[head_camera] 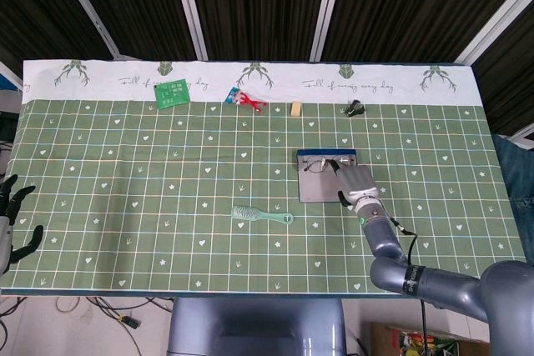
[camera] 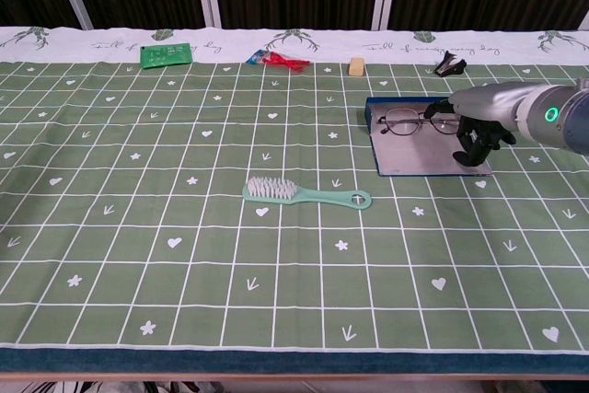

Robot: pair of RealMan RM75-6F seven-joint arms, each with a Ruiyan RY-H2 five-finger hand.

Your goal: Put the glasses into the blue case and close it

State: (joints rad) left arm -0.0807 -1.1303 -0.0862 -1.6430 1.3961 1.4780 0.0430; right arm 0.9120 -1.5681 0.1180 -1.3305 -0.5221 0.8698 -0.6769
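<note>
The blue case (camera: 419, 146) lay open and flat on the bench (camera: 184, 255), toward the right side. The glasses (camera: 405, 121) sat on the case, near its far edge. The right hand (camera: 471, 126) was over the right part of the case, just beside the glasses. One finger seemed to touch the middle of the glasses, but I could not tell if the hand was holding them. The other fingers curled down over the case's right edge. The left hand (head_camera: 10, 214) was far off at the left edge of the bench, holding nothing, fingers spread apart. A green brush (camera: 304, 193) lay to the left of the case.
</note>
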